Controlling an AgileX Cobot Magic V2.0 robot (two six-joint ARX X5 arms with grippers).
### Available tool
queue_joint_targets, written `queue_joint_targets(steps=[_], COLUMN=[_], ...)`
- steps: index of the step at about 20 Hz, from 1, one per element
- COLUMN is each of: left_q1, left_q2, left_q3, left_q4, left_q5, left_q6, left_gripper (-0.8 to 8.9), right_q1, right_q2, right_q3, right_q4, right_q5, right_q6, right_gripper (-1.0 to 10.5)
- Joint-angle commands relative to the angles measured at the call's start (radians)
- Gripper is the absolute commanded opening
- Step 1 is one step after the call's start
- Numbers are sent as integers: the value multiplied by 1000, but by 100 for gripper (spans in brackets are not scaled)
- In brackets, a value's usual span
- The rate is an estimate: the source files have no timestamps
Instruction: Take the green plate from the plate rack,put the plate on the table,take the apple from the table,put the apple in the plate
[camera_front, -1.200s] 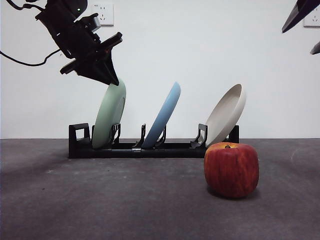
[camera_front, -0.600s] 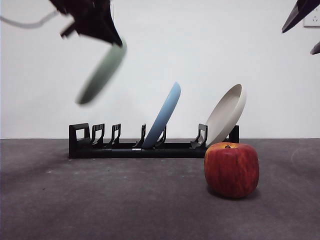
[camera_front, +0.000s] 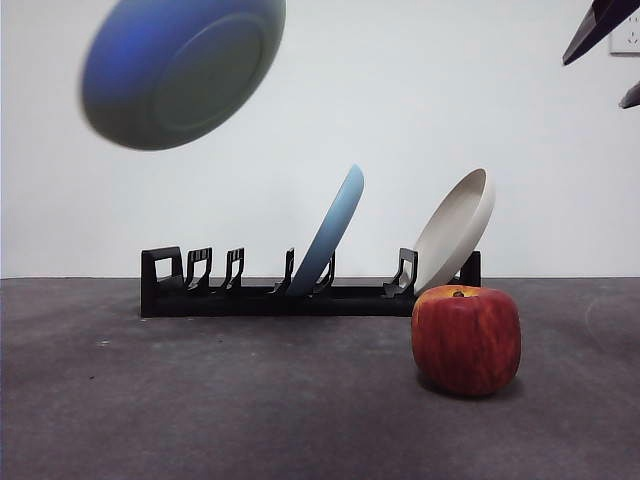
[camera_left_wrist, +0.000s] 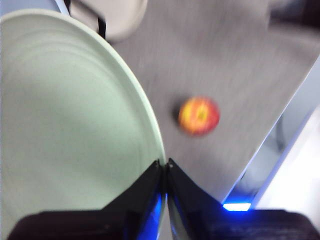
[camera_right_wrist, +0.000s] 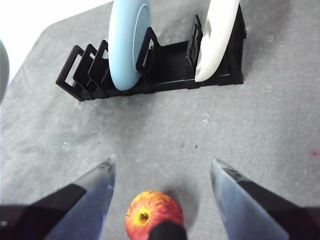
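Green plate hangs high over the surface, rim clamped by the left hand for carrying; the right hand waits spread above the apple.

The plate rack stands on the table toward the back with 2 plates leaning in its middle and right slots, the apple sits on the table just before its right end, and the green plate hangs high above its left end.
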Motion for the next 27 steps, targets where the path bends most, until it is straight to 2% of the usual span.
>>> queue_joint_targets(steps=[1,5,7,11,14,19,24,25,27], left_q1=[-125,-259,-279,-291,-291,-291,-293,-293,-284], left_q2=[8,10,10,18,50,194,278,277,274], left_q3=[-13,-144,-229,-476,-586,-599,-599,-599,-598], left_q4=[-7,60,118,347,513,544,558,562,568], left_q5=[-164,-294,-293,-294,-295,-296,-291,-291,-292], left_q6=[-12,-89,-111,-132,-137,-100,-109,-114,-129], left_gripper=[-9,-9,-9,-9,-9,-9,9,80,355], right_q1=[-3,-3,-3,-3,-3,-3,-3,-2,-2], right_q2=[1,1,1,1,1,1,1,1,1], right_q3=[5,5,5,5,5,5,5,5,5], right_q4=[7,7,7,7,7,6,6,6,6], right_q5=[6,7,7,7,7,5,-4,-4,-37], right_q6=[-28,-34,-34,-34,-34,-33,-33,-33,-34], right_gripper=[315,315,315,315,315,315,315,315,316])
